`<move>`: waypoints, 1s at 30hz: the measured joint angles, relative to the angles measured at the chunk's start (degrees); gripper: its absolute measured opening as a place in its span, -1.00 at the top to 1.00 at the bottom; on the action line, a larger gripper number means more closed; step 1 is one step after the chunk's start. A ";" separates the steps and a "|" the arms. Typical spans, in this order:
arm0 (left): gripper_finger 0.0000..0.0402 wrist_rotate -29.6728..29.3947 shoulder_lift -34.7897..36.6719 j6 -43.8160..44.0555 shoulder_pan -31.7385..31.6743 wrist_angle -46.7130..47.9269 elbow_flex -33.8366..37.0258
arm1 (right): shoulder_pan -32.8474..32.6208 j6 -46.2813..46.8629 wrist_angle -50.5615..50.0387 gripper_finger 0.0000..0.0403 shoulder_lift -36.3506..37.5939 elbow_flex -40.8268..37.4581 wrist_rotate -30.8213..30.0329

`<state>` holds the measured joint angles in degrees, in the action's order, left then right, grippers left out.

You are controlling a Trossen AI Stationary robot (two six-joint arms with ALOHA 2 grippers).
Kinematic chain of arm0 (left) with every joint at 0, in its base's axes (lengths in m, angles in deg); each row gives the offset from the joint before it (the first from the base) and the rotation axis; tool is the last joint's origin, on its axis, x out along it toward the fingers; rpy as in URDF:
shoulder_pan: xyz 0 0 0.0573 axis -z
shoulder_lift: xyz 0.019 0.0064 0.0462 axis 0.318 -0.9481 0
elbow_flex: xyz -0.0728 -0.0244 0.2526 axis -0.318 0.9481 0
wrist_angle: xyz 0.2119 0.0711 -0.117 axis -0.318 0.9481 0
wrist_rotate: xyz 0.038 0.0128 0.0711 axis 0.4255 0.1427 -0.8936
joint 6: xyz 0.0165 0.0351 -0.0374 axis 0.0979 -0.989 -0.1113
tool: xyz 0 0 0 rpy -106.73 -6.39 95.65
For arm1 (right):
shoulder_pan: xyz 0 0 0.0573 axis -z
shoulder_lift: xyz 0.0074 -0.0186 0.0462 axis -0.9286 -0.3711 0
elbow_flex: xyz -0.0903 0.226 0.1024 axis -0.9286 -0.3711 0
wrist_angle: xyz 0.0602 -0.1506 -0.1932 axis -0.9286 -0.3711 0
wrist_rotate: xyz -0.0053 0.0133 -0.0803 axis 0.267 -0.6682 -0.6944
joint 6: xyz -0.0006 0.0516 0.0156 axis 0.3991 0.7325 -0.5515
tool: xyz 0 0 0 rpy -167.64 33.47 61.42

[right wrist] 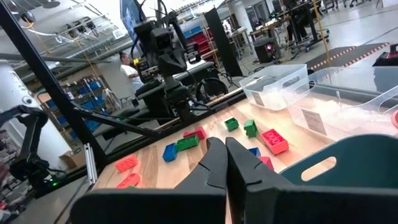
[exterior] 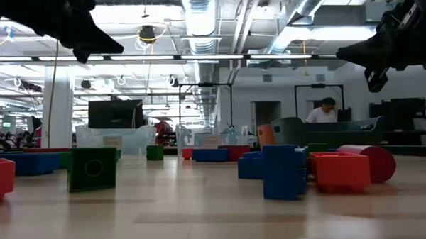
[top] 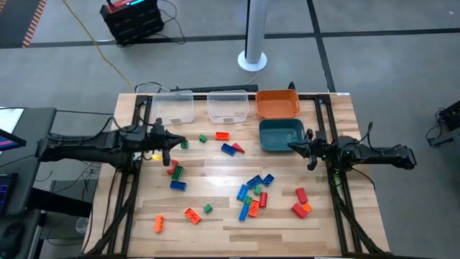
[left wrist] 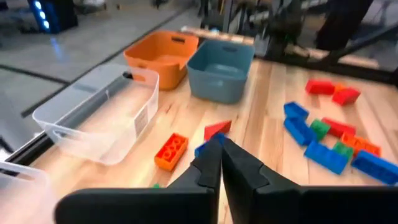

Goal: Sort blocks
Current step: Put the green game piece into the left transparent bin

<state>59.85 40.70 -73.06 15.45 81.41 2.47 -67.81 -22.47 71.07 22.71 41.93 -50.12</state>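
Red, orange, blue and green blocks lie scattered on the wooden table: a cluster near the middle point(top: 253, 194), a small group to the left point(top: 175, 173), a blue and red pair point(top: 231, 149), and a few near the near edge point(top: 192, 215). My left gripper point(top: 180, 141) point(left wrist: 219, 144) hovers shut above the table, just in front of the clear bins, with nothing in it. My right gripper point(top: 291, 146) point(right wrist: 221, 145) hovers shut and empty beside the teal bin point(top: 281, 134). In the low view both grippers hang well above the blocks.
Along the far edge stand two clear bins point(top: 172, 106) point(top: 228, 106) and an orange bin point(top: 277, 103), with the teal bin just in front of the orange one. Two red blocks and an orange one point(top: 301, 205) lie toward the right. A person point(exterior: 321, 111) shows far off in the room.
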 joint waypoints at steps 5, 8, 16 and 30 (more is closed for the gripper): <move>0.68 0.25 -4.30 0.00 0.07 7.84 -5.02 | 0.02 -1.03 -9.07 0.95 -2.45 6.08 0.33; 0.55 0.50 -6.63 0.30 0.09 12.91 -7.64 | 0.05 -2.30 -10.74 0.95 -4.65 8.27 0.18; 0.40 3.05 -13.97 0.26 0.15 25.17 -13.15 | 0.01 -5.55 -12.36 0.95 -12.68 11.10 0.02; 0.31 1.91 -25.95 4.49 0.15 30.89 -18.97 | 4.67 -14.85 -12.12 0.90 -25.72 18.01 -0.47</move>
<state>61.75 14.74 -68.57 15.60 112.30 -16.50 -63.14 -37.32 58.95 -3.01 59.93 -50.58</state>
